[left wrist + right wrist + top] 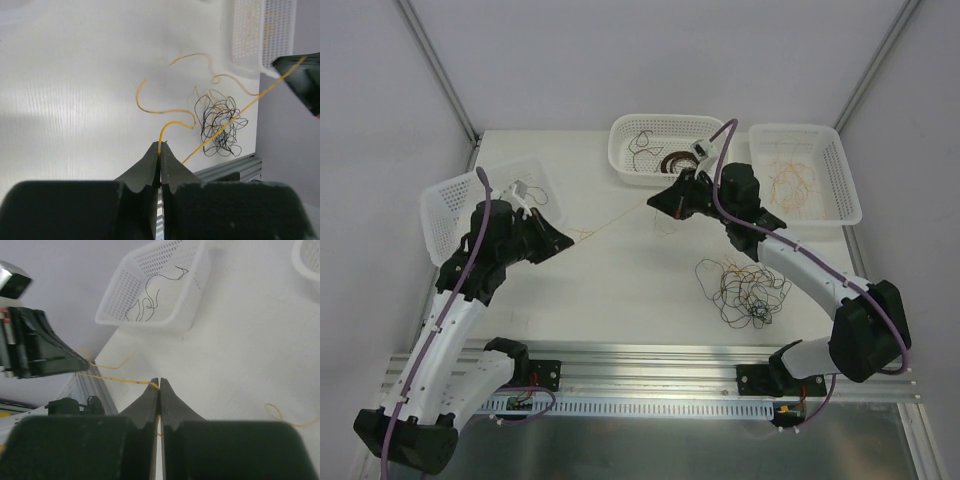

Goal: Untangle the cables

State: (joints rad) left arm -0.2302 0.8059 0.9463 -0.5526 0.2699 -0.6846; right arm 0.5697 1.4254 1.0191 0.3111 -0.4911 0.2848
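Note:
A thin yellow cable stretches taut above the table between my two grippers. My left gripper is shut on one end of it, and the strand is pinched at its tips. My right gripper is shut on the other end, and the yellow cable runs off leftward toward the left gripper's fingers. A loose clump of black cables lies on the table near the right arm and also shows as the black clump in the left wrist view, crossed by the taut yellow strand.
Three white perforated baskets stand at the back: a left basket, a middle basket with dark strands, and a right basket with yellow strands. The right wrist view has a basket holding thin dark strands. A metal rail borders the near edge.

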